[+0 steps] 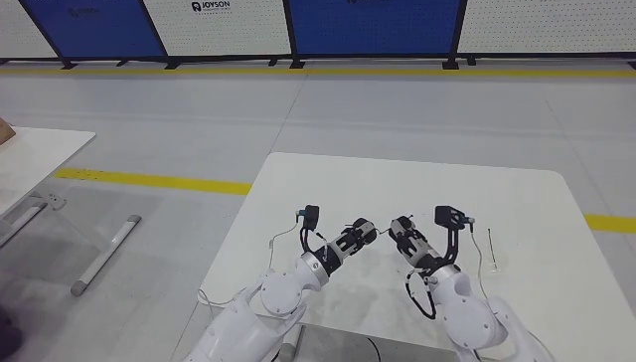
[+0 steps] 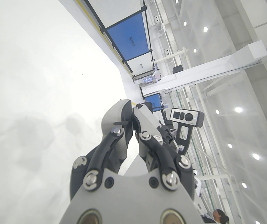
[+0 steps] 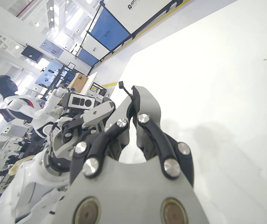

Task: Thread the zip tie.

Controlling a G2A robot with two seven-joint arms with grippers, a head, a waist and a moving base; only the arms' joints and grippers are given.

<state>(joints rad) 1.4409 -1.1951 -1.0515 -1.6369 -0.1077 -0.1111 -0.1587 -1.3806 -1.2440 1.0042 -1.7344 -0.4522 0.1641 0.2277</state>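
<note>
We are holding the black zip tie [image 3: 125, 90] above the white table [image 1: 397, 178]. The right gripper [image 3: 132, 96] is clamping its head end. The left gripper [image 2: 132, 114] is clamping a thin black strip, presumably the tail. We are seeing no tail through the head, so we are judging the threading not yet done.

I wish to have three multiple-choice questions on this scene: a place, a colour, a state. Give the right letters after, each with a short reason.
1. Where are the left tool and the right tool?
A. at opposite table edges
B. close together over the white table
C. over the floor
2. The zip tie in the right tool is:
A. white
B. red
C. black
3. The left tool is:
A. wide open
B. shut on a thin black strip
C. holding a cup
Answers: 1 B, the top view shows their tips nearly meeting; 2 C, its dark head juts out of the tool; 3 B, it is closed onto the strip.
</note>
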